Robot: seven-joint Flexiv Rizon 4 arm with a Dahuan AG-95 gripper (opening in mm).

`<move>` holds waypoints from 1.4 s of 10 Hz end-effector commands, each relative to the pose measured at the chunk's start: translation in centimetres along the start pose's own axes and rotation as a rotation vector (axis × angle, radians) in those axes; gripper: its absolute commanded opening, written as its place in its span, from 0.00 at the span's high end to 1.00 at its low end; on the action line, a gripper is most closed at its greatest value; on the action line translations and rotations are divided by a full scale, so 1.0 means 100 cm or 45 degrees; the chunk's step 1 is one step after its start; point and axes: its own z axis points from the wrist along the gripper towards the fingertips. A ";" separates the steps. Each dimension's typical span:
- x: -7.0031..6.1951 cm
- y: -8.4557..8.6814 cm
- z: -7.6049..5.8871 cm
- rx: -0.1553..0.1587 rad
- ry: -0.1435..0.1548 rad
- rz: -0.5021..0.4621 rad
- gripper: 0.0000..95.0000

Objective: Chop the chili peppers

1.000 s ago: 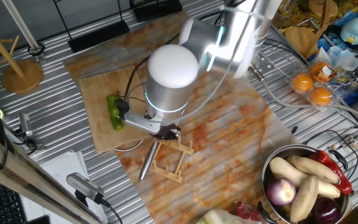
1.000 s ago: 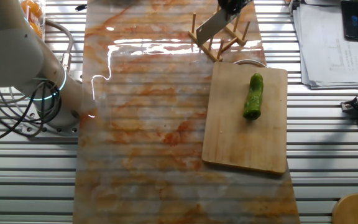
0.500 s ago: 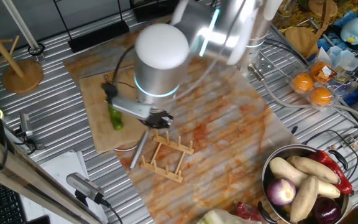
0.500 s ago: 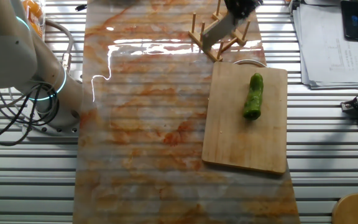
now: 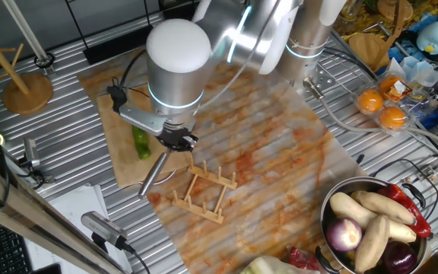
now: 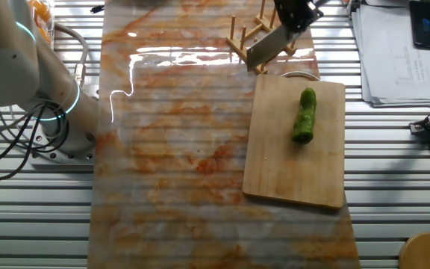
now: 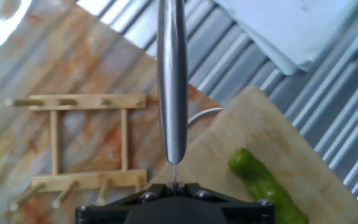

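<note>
Right now, from one fixed view, my gripper is clamped on a steel knife whose handle slants down over the near edge of the wooden cutting board; the whole green chili pepper lies on that board, just left of my fingers.

From the other fixed view, the knife hangs above the wooden peg rack, apart from the pepper on the board.

Along my fingers, the blade runs edge-on, rack left, pepper lower right.
</note>
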 end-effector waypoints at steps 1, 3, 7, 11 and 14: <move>0.000 0.000 -0.002 -0.174 0.040 0.208 1.00; 0.000 0.000 -0.002 -0.187 0.054 0.412 1.00; 0.010 -0.020 0.006 -0.137 0.092 0.506 1.00; 0.025 -0.098 0.020 -0.102 0.075 0.472 1.00; 0.028 -0.125 0.027 -0.067 0.061 0.486 1.00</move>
